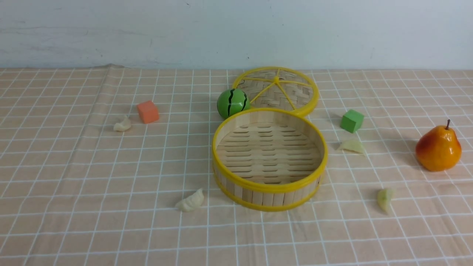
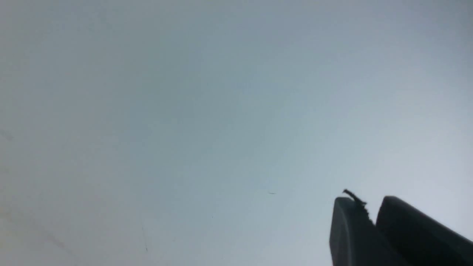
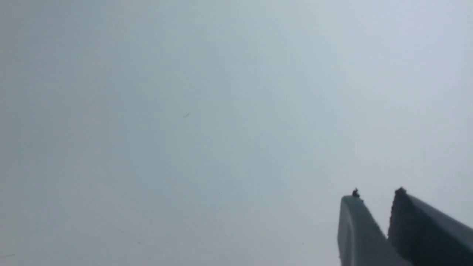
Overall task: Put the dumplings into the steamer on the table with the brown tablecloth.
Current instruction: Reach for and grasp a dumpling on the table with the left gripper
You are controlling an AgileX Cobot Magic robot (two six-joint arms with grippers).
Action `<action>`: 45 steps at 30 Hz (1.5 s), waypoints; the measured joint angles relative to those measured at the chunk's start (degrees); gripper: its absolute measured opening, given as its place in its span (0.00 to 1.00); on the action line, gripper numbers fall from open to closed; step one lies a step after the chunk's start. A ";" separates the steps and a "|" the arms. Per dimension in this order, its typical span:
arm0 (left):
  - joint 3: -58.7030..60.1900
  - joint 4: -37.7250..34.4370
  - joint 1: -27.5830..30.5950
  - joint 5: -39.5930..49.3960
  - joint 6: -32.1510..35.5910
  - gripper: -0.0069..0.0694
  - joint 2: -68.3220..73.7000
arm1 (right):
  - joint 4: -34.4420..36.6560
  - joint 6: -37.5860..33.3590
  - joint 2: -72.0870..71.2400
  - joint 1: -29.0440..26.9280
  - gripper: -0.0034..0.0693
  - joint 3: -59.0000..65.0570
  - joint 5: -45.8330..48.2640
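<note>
Both hands are out of the front view, and each wrist camera faces only a blank pale surface. Left hand (image 2: 368,207): fingers a sliver apart, gripping nothing. Right hand (image 3: 377,197): likewise empty, its gap a little plainer. No task thing lies close to either hand.

Nearest on the left hand's side, a white dumpling (image 1: 190,201) lies near the steamer (image 1: 258,196); on the right hand's side lies a green dumpling (image 1: 385,199). The steamer stands mid-counter (image 1: 74,192) between the two sides, open and empty, probably so either hand can reach it. Farther off are a second green dumpling (image 1: 353,146) on the right and a second white dumpling (image 1: 122,124) on the left. The lid (image 1: 281,88) lies flat just behind the steamer, leaving its mouth clear. All four dumplings rest on the brown cloth (image 1: 92,236); none is loaded yet
</note>
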 joint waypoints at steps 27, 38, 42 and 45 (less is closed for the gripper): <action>-52.59 9.33 -3.66 55.98 11.99 0.07 75.80 | 0.08 -14.56 53.02 20.29 0.04 -29.55 47.59; -77.80 14.00 -3.46 58.14 12.49 0.56 101.11 | 0.24 -19.63 60.55 24.48 0.05 -33.02 52.79; -87.39 18.13 -2.30 58.48 9.02 0.76 110.33 | 0.02 -20.00 61.60 24.48 0.05 -33.08 52.21; -94.26 18.87 -1.09 59.49 7.04 0.81 116.80 | -0.12 -20.00 62.77 24.48 0.05 -33.08 51.03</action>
